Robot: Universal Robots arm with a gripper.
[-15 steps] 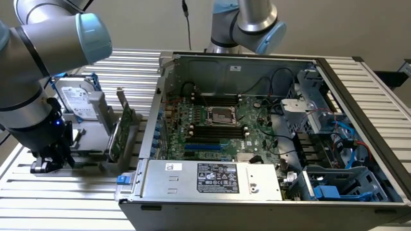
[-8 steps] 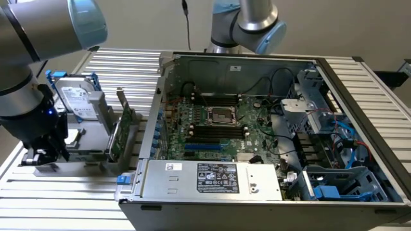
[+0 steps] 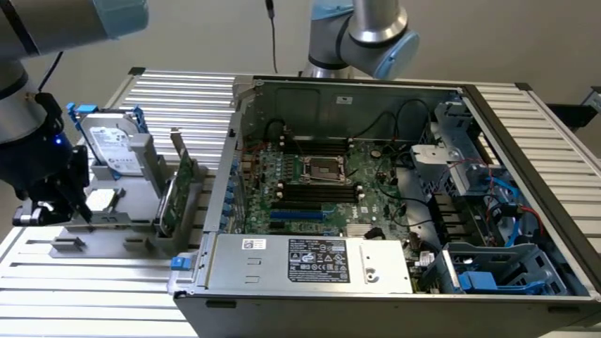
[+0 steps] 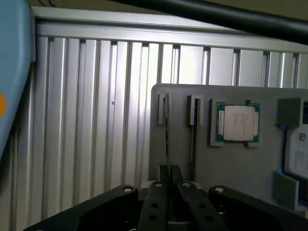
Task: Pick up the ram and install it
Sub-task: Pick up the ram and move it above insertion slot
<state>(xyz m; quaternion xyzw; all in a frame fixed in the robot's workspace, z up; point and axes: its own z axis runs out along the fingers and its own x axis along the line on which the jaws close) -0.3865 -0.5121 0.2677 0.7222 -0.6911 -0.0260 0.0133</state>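
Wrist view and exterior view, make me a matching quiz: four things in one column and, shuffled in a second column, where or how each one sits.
Column one:
1. ram
2. processor
3. hard drive
4. power supply

Column two:
A. inside the computer case
B. lying flat in a recess of the grey holder
C. gripped on edge by the pincer
D. standing upright, white label showing

Pairs: 1-C, 2-B, 3-D, 4-A
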